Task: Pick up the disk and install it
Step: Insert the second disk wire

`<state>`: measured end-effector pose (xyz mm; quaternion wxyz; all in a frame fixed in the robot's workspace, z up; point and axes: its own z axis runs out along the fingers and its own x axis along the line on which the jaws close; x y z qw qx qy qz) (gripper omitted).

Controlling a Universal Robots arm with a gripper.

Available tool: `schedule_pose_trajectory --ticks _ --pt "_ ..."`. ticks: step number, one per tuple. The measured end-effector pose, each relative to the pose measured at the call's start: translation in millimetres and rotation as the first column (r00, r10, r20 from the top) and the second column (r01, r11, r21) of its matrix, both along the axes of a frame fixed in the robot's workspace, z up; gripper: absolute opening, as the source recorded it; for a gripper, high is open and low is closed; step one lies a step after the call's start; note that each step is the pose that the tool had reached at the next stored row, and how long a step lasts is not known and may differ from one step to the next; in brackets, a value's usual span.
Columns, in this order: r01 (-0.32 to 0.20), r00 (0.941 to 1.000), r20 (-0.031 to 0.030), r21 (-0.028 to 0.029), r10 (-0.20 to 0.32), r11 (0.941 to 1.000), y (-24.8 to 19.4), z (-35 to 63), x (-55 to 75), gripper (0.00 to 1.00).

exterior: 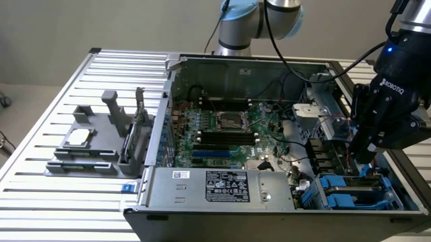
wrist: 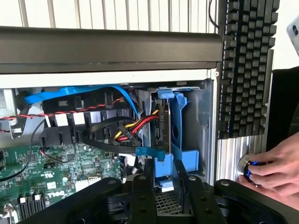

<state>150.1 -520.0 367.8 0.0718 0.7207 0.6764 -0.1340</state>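
Disk (wrist: 164, 122) sat edge-up in the blue bay (exterior: 354, 190) at the case's (exterior: 222, 214) near corner, exterior view's right, mostly seated. Gripper (wrist: 163, 179) fingers were part open above, clear of its blue carrier; perhaps final seating remained, I judged.

I've got the open computer case (exterior: 269, 212) lying on the slatted table (exterior: 40, 151), motherboard (exterior: 225, 133) inside it. The power-supply box (exterior: 222, 186) is along the case's near wall. The disk (exterior: 350, 194) sits in the drive bay at the exterior view's right, the gripper (exterior: 367, 159) just above it. A parts fixture (exterior: 91, 148) rests outside, toward the exterior view's left.
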Motion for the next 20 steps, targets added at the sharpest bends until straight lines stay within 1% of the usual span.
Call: schedule_pose_trajectory --ticks 8,17,19,20 --pt "0.0 1.0 0.0011 -0.0018 0.0 1.0 0.4 -0.6 2.8 0.31" --pt "0.0 1.0 0.0011 -0.0018 0.0 1.0 0.4 -8.1 4.7 0.31" --pt "0.0 1.0 0.0011 -0.0019 0.0 1.0 0.4 -8.4 4.8 0.31" --pt "-0.001 1.0 0.0011 -0.001 0.001 1.0 0.4 -8.4 4.9 0.31"
